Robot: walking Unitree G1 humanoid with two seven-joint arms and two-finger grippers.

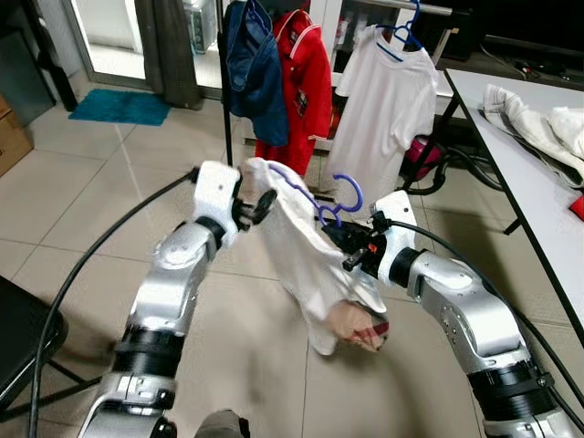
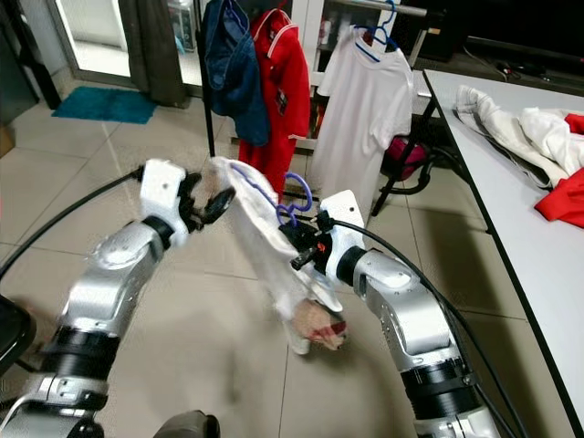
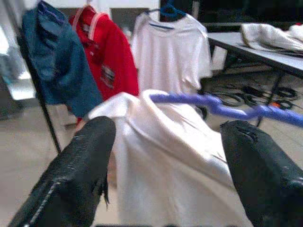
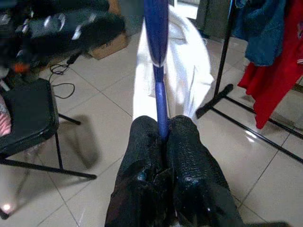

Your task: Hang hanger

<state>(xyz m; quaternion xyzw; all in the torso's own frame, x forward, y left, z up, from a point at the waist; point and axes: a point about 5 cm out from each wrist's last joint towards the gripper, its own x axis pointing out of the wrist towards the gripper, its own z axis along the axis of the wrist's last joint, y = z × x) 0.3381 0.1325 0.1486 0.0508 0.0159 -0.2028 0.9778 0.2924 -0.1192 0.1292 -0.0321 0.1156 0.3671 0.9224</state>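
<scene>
A humanoid robot stood on a tiled floor, carrying a purple plastic hanger [image 1: 339, 203] dressed with a white cotton shirt [image 1: 301, 265] between its two silver arms, in front of a black metal clothes rack [image 1: 225, 100]. The right gripper [image 4: 163, 137] had its two black fingers pressed together on the hanger's thin purple bar. The left gripper [image 3: 165, 175] had its fingers spread wide, the shirt's shoulder lying between them without a visible squeeze. The hanger sat low, well below the rack's rail, with its hook pointing up. To do this step well, the right arm would probably need to lift the hook above the rail and lower it over a free stretch, while the left steadied the cloth so it did not slide off. Three garments hung on the rack: one dark blue jacket [image 1: 255, 73], one red polo shirt [image 1: 306, 82] and one white T-shirt [image 1: 388, 100] on a blue hanger. One grey table [image 1: 520, 155] to the right bore a heap of pale clothes.
</scene>
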